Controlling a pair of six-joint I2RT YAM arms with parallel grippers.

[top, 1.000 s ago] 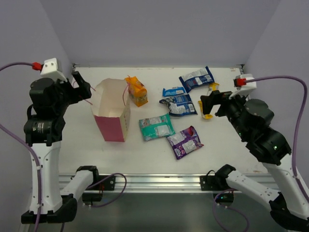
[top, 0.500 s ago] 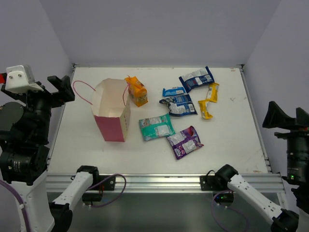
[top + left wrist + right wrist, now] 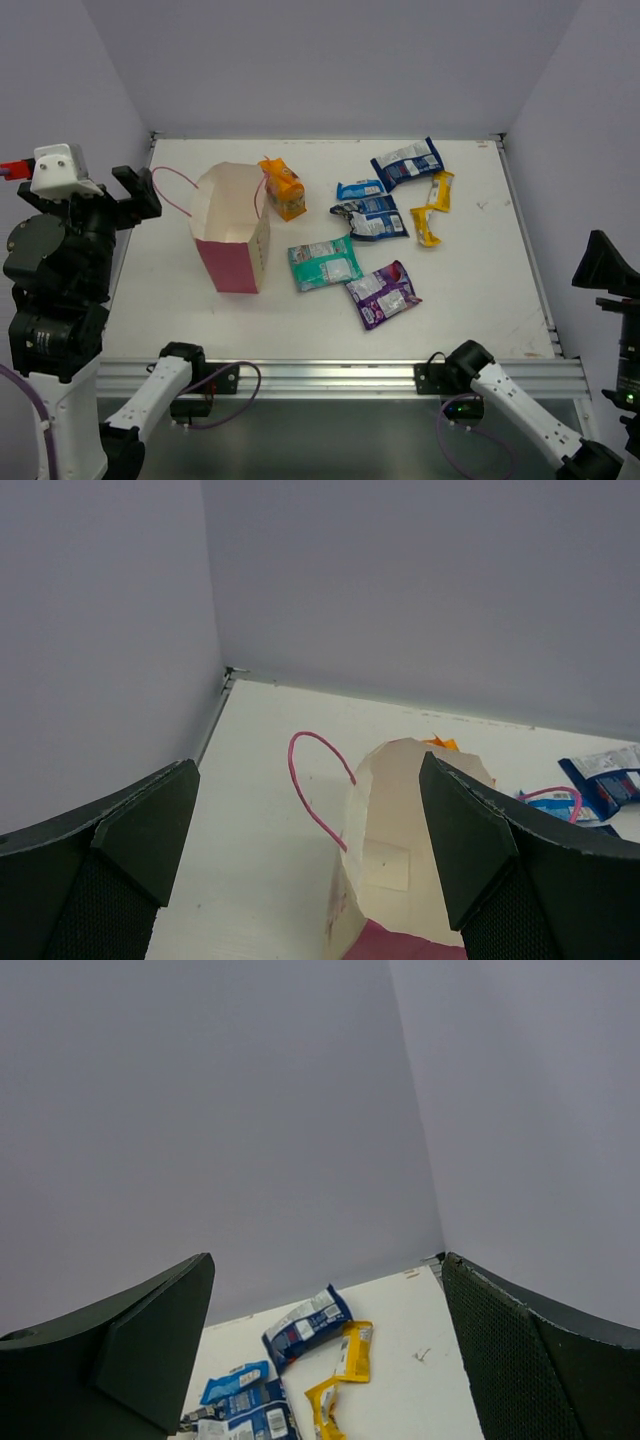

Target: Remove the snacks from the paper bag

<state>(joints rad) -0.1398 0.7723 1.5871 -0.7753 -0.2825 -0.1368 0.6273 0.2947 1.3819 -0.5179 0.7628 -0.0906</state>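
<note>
1. The paper bag [image 3: 230, 235] stands upright on the left part of the white counter [image 3: 480, 270]. Its top is open and its pale inside shows.
2. The bag has pink sides. One thin pink cord handle [image 3: 165, 190] loops out to the left, over the counter.
3. The orange packet [image 3: 283, 187] is outside the bag, just beside its far right corner.
4. To the right of it are three packets in blue and white. The far blue packet [image 3: 408, 162] is the one closest to the back wall.
5. The small blue packet [image 3: 360, 189] and the crumpled blue packet [image 3: 372, 220] lie right next to each other in the middle of the counter.
6. Two yellow packets lie end to end just to the right of the crumpled blue one.
7. The teal-green packet [image 3: 325, 264] lies flat near the bag's right side. The purple packet [image 3: 384, 293] lies just beside it, closer to the arms.
8. The left end effector [image 3: 137, 190] is up in the air by the counter's left edge, to the left of the bag. Its fingers are spread wide and hold nothing. Its camera sees the bag and the handle between them.
9. The right end effector [image 3: 327, 1260] is up high on the right side, well apart from all the packets. Its fingers are spread wide too, with nothing between them.
</note>
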